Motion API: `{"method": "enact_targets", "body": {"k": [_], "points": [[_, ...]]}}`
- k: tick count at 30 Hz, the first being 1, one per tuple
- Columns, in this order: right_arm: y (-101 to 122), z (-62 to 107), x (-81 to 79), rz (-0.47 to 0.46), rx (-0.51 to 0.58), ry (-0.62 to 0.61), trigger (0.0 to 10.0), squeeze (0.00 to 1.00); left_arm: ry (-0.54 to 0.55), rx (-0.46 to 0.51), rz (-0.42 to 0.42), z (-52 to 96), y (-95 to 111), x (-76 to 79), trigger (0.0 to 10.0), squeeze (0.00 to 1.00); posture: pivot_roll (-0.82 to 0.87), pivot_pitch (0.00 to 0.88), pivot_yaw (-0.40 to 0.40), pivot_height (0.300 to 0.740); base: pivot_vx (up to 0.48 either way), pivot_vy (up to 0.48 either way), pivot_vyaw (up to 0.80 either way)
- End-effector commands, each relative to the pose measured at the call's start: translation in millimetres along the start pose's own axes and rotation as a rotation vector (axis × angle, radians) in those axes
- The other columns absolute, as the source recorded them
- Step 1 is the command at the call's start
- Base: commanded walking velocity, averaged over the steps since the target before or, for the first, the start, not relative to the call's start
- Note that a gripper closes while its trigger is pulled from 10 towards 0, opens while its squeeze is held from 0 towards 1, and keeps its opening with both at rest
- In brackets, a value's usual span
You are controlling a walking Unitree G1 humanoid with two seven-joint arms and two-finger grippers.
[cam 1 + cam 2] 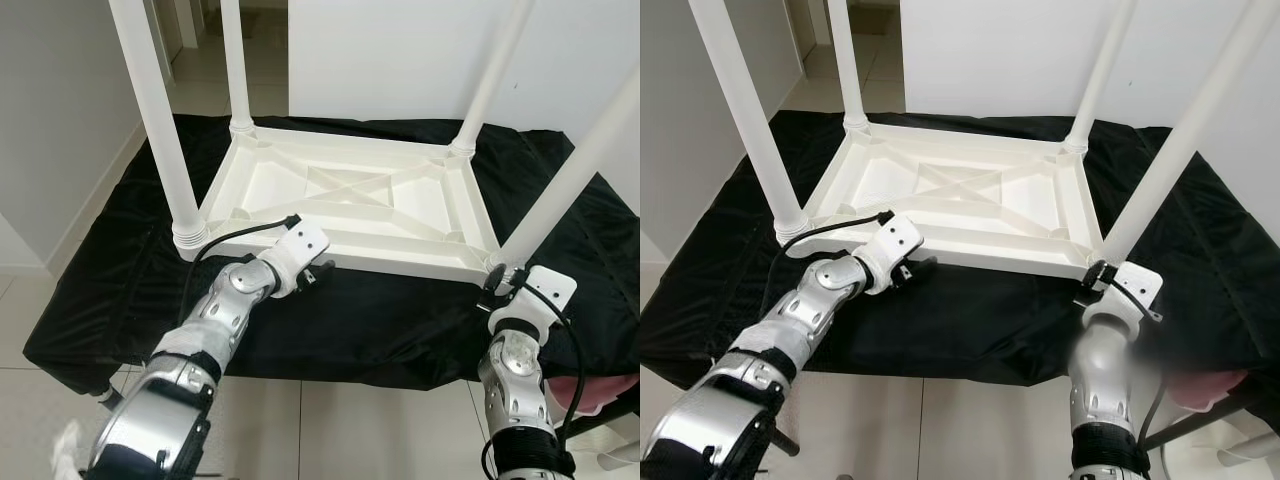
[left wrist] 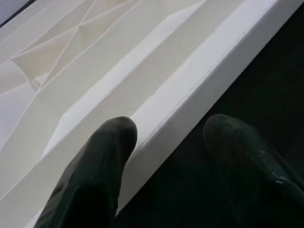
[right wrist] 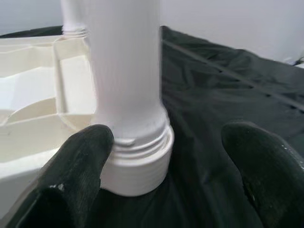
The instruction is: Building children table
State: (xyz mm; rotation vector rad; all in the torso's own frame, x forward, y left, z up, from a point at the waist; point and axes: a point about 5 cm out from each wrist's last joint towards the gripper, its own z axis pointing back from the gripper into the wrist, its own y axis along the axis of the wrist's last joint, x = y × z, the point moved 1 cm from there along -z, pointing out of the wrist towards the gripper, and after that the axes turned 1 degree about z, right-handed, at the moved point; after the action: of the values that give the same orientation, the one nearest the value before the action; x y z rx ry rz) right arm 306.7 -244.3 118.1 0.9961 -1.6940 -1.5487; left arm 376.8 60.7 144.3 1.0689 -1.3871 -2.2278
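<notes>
Eye views: white children table lies upside down on a black cloth that covers a low desk, long axis running left-right, underside ribs facing up, all four legs pointing straight up. Near-left leg and near-right leg stand at the front corners, the two far legs behind them. White wall behind, tiled floor around, something pink at the lower right edge. Left arm reaches forward with elbow bent, left gripper at the table's near long edge, towards the left half. Right arm rises nearly vertical, right gripper at the base of the near-right leg. Left wrist view: fingers spread wide, straddling the table's rim, one over the ribbed underside, one over the cloth, not clamped. Right wrist view: fingers wide apart either side of the leg's threaded collar, one finger just beside it, holding nothing.
</notes>
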Motion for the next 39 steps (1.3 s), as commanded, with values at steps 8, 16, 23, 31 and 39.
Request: {"method": "enact_targets", "body": {"k": [8,16,23,31,39], "points": [[1.5,14.0,-43.9,-0.039,0.013,0.175,10.0,0.0,0.323,-0.06,-0.022,-0.1,-0.4,-34.2,10.0,0.0,0.0,0.037,0.016,0.74,0.0,0.0,0.0],[5.6,23.6,-70.5,-0.065,0.029,0.321,10.0,0.0,0.299,-0.095,-0.032,-3.6,1.3,-36.7,10.0,0.0,-0.01,0.04,0.024,0.74,0.0,0.0,0.0],[6.3,29.7,-82.3,-0.06,0.031,0.384,10.0,0.0,0.172,-0.099,-0.009,-9.2,4.6,-29.5,10.0,0.0,-0.01,0.059,0.037,0.74,0.0,0.0,0.0],[1.3,41.0,-78.0,-0.044,0.02,0.409,10.0,0.0,0.036,-0.15,-0.034,-11.0,-0.9,-21.3,10.0,0.0,-0.03,0.107,0.056,0.74,0.0,0.0,0.0],[-2.0,46.7,-67.8,-0.019,0.005,0.392,10.0,0.0,-0.025,-0.163,0.004,-11.4,1.2,-21.4,10.0,0.0,-0.06,0.144,0.061,0.74,0.0,0.0,0.0]]}}
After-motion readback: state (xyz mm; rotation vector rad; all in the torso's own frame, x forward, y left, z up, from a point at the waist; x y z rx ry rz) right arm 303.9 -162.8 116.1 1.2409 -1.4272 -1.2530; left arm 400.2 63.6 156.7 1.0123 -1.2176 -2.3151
